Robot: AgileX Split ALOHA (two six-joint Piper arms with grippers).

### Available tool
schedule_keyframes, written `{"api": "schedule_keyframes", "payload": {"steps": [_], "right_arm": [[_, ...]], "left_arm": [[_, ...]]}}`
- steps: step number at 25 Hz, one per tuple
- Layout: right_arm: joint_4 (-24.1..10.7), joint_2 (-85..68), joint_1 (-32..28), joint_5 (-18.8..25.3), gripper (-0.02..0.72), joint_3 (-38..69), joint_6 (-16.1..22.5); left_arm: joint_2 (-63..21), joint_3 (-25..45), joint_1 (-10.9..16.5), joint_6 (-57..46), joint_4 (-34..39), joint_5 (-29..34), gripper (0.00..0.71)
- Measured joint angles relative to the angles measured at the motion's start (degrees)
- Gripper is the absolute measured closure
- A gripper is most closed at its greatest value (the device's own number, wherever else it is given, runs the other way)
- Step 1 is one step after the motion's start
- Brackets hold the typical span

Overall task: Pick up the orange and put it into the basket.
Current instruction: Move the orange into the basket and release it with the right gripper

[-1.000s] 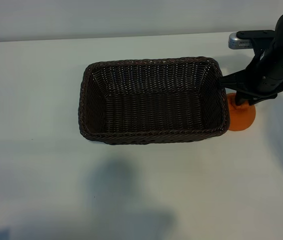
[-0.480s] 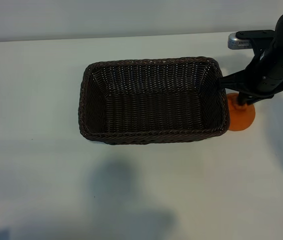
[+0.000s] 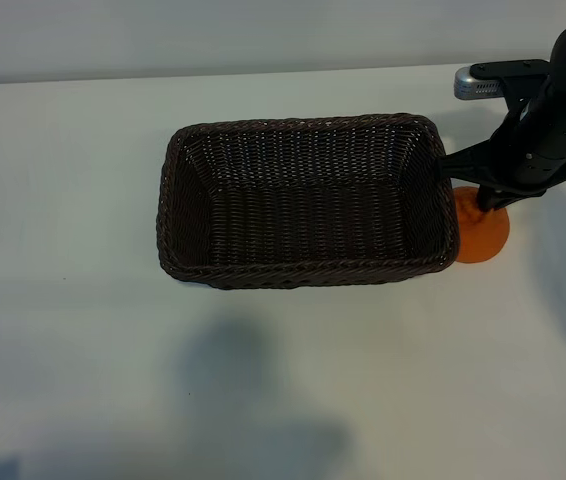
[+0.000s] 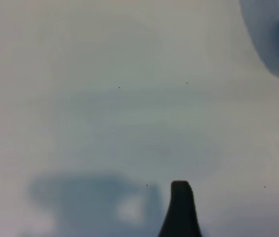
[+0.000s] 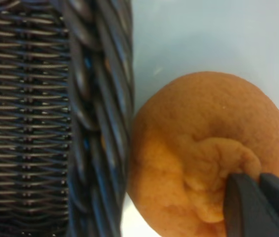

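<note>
Resting on the tabletop (image 3: pixel 83 300), the orange (image 3: pixel 485 238) lay hard against the outside of the basket (image 3: pixel 308 270), at its short wall on the right arm's side, and not in it. The right end effector (image 5: pixel 258 200) stood directly over the fruit, its two fingers drawn almost together at the bumpy knob of the stem end; in the right wrist view they appeared pinched on that knob rather than spanning the fruit's body, though how firm the hold was could not be judged. The basket's open interior lay from the fruit toward the left arm's side, across the braided rim, so the coming move was judged to call for a lift clear of that rim and then a short carry sideways over it. The left end effector (image 4: pixel 180 207) was spread wide and hung over bare tabletop, well apart from the fruit, with only a corner of the basket in its view; the right arm was plainly the nearer.
</note>
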Motion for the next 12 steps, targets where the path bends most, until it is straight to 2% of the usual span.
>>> {"api": "schedule_keyframes", "payload": {"steps": [8, 12], "right_arm": [[-0.11, -0.27, 0.0, 0.17, 0.654, 0.0, -0.43], [-1.56, -2.17, 0.0, 0.44, 0.654, -0.07, -0.43]], "left_arm": [[0.0, 0.0, 0.0, 0.0, 0.0, 0.0, 0.139], [0.0, 0.0, 0.0, 0.0, 0.0, 0.0, 0.139]]}}
